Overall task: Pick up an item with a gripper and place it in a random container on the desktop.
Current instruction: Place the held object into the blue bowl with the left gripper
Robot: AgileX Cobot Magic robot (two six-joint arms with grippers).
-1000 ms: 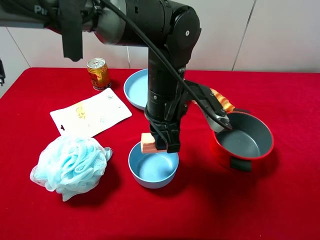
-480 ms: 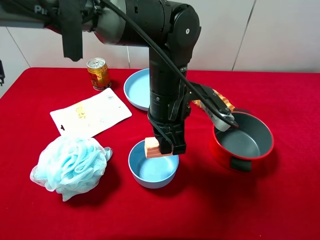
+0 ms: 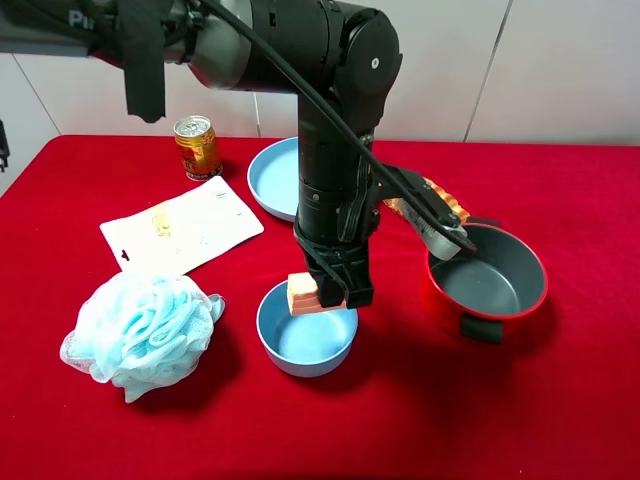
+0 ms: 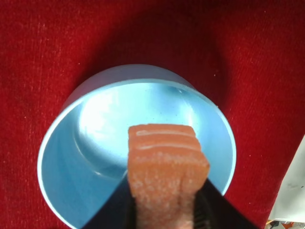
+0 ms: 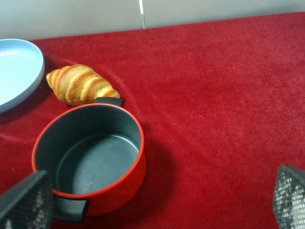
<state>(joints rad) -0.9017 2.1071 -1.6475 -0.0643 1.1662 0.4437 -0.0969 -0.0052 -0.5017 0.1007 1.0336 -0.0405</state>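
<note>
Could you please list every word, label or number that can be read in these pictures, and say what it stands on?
"Pi": white lettering on the robot arm, exterior high view; the rest is hidden behind a black strap.
Can: label print too small to read.
White packet: print too small and faint to read.
Wrist views: no text.

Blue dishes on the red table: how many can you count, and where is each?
2. The small bowl sits front-centre under the left gripper and its block; the wide plate lies behind, partly hidden by the arm.
</note>
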